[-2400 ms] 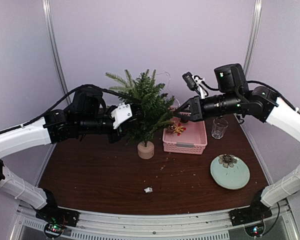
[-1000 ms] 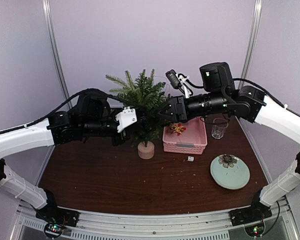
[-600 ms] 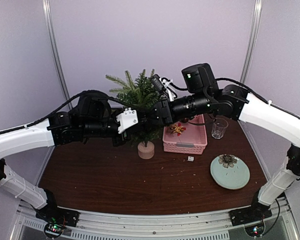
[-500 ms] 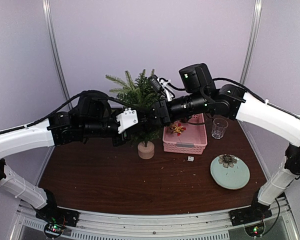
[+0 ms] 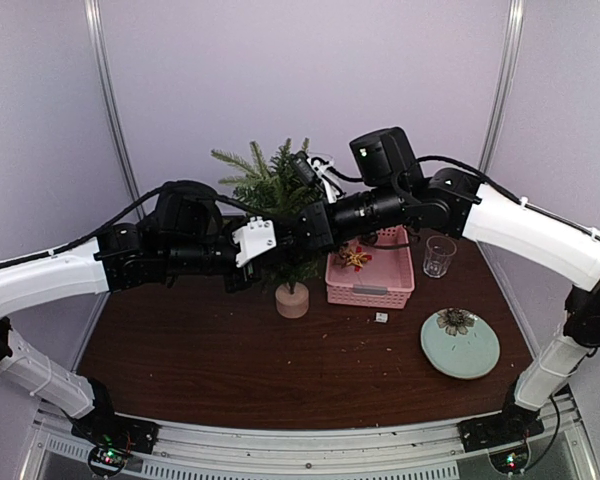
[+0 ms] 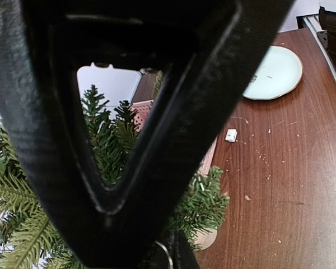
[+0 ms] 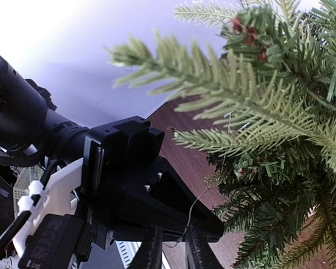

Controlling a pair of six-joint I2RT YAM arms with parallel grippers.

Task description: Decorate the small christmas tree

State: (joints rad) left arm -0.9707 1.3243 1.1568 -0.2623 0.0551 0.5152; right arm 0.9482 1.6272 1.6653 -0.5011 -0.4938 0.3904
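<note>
Branches of the small christmas tree (image 5: 270,180) crowd left pincer (image 7: 211,228), right pincer (image 7: 172,246) — grips: cannot tell.

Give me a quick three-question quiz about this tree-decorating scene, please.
1. True or false: the glass stands outside the basket.
2. What lies on the plate? A) an ornament B) a spoon C) a candle
3. Fill in: the left tool and right tool both reach into the ____.
Key: 1 true; 2 A; 3 tree.
</note>
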